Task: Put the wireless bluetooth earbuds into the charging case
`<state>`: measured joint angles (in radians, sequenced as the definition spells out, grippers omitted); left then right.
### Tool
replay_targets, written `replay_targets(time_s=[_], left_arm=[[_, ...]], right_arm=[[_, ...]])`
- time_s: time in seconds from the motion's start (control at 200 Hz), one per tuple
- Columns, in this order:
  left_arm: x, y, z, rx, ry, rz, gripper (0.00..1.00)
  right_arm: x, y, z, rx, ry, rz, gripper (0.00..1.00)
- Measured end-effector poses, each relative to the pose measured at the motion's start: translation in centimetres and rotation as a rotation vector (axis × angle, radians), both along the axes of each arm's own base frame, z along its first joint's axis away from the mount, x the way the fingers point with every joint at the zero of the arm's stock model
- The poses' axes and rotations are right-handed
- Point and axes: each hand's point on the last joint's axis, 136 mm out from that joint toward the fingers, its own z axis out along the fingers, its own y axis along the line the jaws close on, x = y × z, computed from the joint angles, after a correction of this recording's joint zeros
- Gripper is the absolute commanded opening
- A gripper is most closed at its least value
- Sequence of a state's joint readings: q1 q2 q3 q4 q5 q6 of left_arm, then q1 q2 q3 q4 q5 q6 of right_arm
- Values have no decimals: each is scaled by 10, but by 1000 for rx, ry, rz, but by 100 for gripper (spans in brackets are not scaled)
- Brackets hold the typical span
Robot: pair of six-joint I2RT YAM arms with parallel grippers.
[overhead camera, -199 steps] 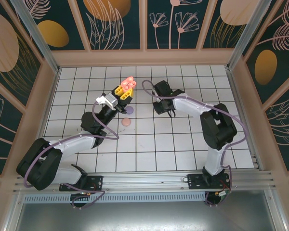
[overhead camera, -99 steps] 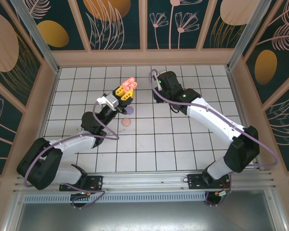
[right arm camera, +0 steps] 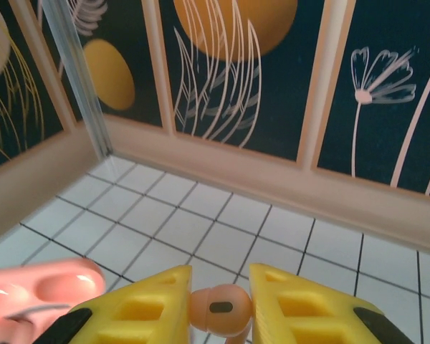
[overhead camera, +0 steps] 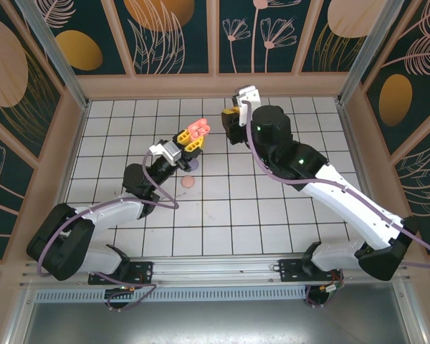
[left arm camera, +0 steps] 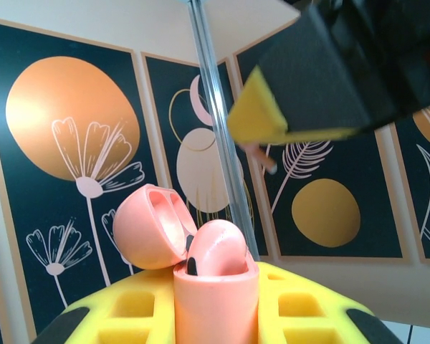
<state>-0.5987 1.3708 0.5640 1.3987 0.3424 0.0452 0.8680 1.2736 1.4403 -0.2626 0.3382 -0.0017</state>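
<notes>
The tiny salmon-pink stemmed plastic earbud (right arm camera: pixel 218 308) is pinched at its rounded head between the yellow pocketed fingers (right arm camera: pixel 143 309) of the right tool (overhead camera: pixel 231 116), high above the white tiled surface (overhead camera: pixel 272 208). It looks light, rigid and slick, so a gentle squeeze should do. The left tool (overhead camera: pixel 187 142) clamps the glossy salmon-pink rounded charging case (left arm camera: pixel 215 290) by its body, hinged lid (left arm camera: pixel 147 226) open.
</notes>
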Motion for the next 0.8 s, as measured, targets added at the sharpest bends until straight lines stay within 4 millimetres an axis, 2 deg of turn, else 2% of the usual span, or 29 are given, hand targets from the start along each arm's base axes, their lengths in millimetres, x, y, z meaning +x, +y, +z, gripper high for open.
replay_targets(time_s=[0.13,0.37,0.801], left_arm=[[3,-4,-2,6,11,-12,0],[6,-7,3,-10,22,-31,0],[8,-9,10,-39,42,-51,0]], right_arm=[[-3,3,16,49,-27,25,26],[-10,14,30,119,-28,96,27],[-11,22,32,211,28,179,27]])
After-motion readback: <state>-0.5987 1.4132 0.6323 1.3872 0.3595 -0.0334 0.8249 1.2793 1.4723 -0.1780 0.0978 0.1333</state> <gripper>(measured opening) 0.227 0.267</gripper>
